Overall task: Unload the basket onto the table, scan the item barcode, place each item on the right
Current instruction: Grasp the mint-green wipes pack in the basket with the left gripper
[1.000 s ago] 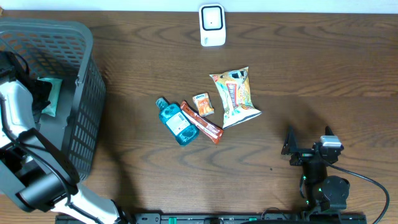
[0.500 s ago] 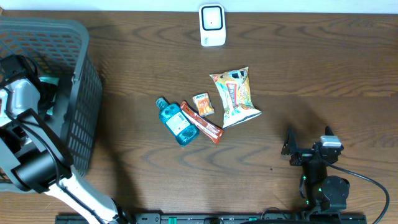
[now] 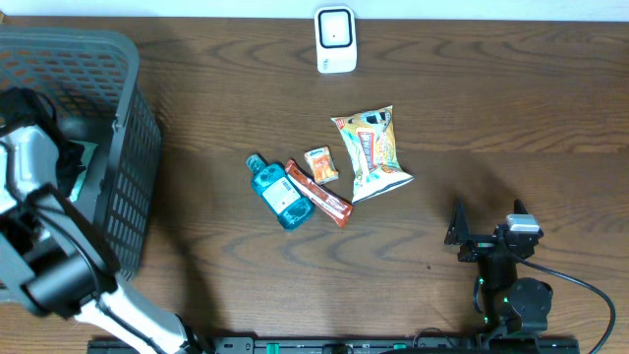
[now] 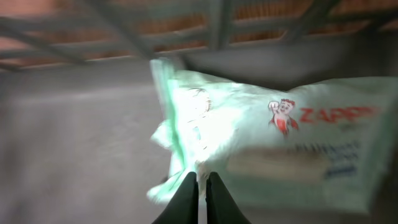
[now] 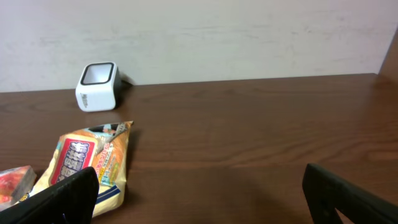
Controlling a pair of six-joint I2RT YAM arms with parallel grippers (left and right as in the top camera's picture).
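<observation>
Since a second ago, the left arm has been shifting about inside the grey basket point(image 3: 138, 197), and the basket itself has been nudged slightly. Everything on the open table is lying where it was.

The left claw point(image 4: 199, 186) is now reaching down into the basket with its two fingers pressed together. They are holding nothing, above a pale green packet point(image 4: 280, 143). The wrist view is blurred. Most of the packet is spreading out ahead of the claw and to its right, lying flat on the basket floor against the far wall.

The right claw point(image 5: 205, 199) is resting spread wide and holding nothing. The white scanner point(image 5: 97, 86) is standing well ahead of it and to its left. A snack bag point(image 5: 87, 163) is lying nearer, also to its left.

The step in hand appears to be picking the packet out of the basket. Next, the left claw probably needs to open, take hold of the packet and lift it straight up to clear the basket wall. It then needs to carry the packet well across to the scanner and turn the barcode toward it. No barcode can be made out yet.
</observation>
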